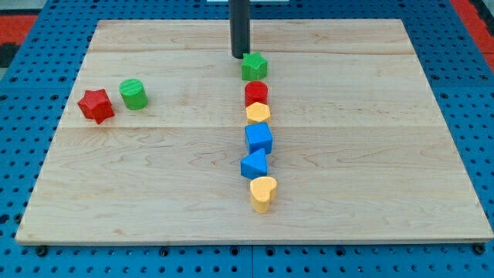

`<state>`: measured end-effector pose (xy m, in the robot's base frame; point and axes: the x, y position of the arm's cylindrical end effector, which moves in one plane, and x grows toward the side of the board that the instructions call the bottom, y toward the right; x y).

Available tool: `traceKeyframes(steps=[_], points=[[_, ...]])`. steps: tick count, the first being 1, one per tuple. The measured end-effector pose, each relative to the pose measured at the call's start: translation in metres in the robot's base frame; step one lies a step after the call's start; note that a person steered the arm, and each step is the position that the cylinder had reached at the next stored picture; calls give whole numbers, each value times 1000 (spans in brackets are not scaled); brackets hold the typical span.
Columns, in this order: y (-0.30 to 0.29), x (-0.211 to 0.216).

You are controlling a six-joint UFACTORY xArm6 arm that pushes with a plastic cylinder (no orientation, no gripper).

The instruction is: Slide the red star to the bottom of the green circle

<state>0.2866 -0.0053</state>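
Wooden board (370, 154), pale and square, lying on a blue pegboard surface (31, 255). At the view's top centre a straight dark rod comes down, and my tip (240, 56) rests on the board. This arm has no pincer, so nothing can be released, clenched or grasped; the rod only pushes.

Just to the view's right of and slightly below my tip sits a green block (254, 66), roughly hexagonal or star-like, though its exact shape is hard to make out. It appears to be touching the rod or very nearly so.

From that green block a line of blocks runs straight down toward the view's bottom, all below my tip: a red cylinder (256, 93), a yellow block (258, 113) touching it, a blue cube (259, 138), a blue triangular block (255, 164), and last a yellow heart-shaped block (263, 192).

Well away from my tip, toward the view's left and somewhat lower, are the two task blocks. The green circle (133, 94) is a short upright cylinder. The red star (96, 105) lies just beside it on the view's left and slightly lower, farther from my tip than the circle; the two are close, with a narrow gap between them.
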Motion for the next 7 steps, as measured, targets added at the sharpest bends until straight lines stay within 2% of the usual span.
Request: traceKeyframes(steps=[2,3,5,6,7], points=[[6,23],[0,2],[-155,-13],[-236,-4],[-282,32]])
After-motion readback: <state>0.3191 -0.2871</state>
